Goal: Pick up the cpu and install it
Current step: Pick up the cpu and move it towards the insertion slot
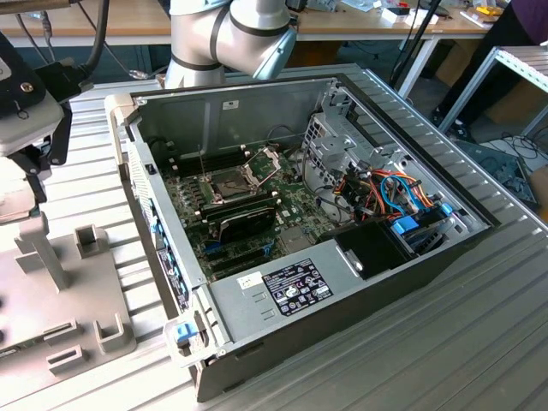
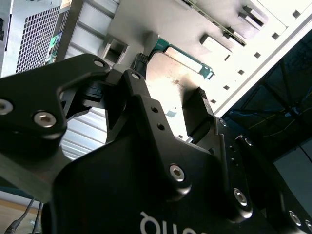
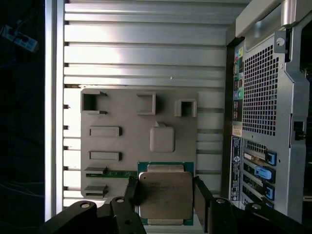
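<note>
First wrist view: the gripper pinches the cpu by two edges above the fixture plate, on the exterior view's left; pickup seems made, and installing needs it squared to the socket.

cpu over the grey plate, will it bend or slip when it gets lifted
Probably stiff: the cpu is a flat square with a metal top, so it should not flex. Likely light, since it is small next to the grey fixture plate under it. Its thin, smooth edges may slip in a loose grip, and it won't roll.
</note>
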### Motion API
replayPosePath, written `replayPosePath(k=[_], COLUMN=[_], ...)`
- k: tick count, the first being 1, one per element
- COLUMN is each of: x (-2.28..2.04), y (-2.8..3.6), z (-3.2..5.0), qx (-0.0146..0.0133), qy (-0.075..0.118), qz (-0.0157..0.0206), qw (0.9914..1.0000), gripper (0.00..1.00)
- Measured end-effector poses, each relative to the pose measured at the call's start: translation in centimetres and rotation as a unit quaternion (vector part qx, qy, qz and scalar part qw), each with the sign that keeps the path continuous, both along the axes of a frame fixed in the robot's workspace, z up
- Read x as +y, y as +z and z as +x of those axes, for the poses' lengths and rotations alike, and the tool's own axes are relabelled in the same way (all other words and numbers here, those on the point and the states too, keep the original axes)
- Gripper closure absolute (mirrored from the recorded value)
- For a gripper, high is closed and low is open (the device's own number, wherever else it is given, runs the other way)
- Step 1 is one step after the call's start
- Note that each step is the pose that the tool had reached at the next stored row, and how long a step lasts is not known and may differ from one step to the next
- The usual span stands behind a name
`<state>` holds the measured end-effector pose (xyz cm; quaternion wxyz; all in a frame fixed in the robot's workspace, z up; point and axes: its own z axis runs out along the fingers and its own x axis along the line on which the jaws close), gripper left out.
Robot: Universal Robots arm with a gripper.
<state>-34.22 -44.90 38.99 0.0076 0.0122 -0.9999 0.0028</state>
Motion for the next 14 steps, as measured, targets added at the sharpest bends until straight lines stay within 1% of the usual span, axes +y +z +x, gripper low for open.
replayPosePath(k=[8,14], x=[0.00,0.00], y=[0.01,0.00], z=[1.05,1.56], qx=[0.0001,0.0000], qy=[0.000,0.000], qz=[0.0000,0.0000], qw=[1.00000,1.00000], gripper=[0.45,0.45])
